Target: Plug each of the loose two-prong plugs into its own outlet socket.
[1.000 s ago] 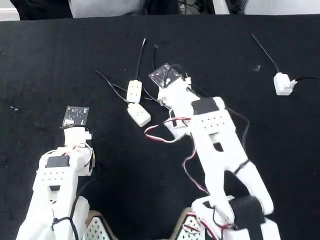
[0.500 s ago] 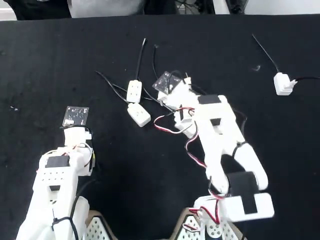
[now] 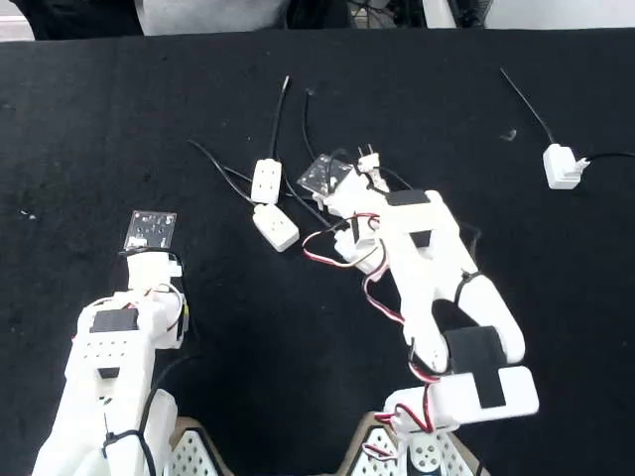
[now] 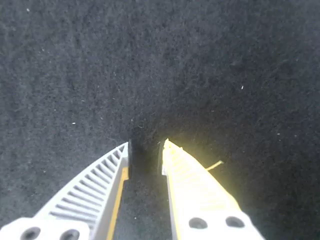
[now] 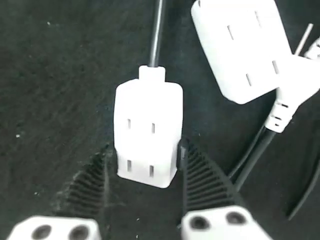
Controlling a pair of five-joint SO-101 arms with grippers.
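**Near edge, left half.** Your left tool [image 4: 146,145] hangs over the bare black tabletop [image 3: 89,109]. Its fingers [image 4: 195,190] stand a little apart, and nothing lies between them.

**Middle of the tabletop.** Your right tool [image 5: 145,147] is closing over a white outlet socket [image 5: 147,125]. One ribbed finger shows at each long side of the block, at the end nearer the wrist. The socket's slotted face is turned toward the wrist camera, and its black cord [image 5: 156,35] leaves the opposite end in a straight line. A second socket [image 5: 240,45] lies just beside this one, at an angle to it and parted from it by a strip of tabletop.

**Slightly farther, toward the right edge.** A loose two-prong plug [image 3: 369,159] rests close beside your right arm [image 3: 427,258], prongs pointing at the far edge. In the right wrist view you see its prongs and ribbed cord collar just past the second socket.

**Far-right quarter.** A far-right socket [image 3: 561,167] sits well apart from everything else, with one cord running toward the far edge and another toward the right edge.
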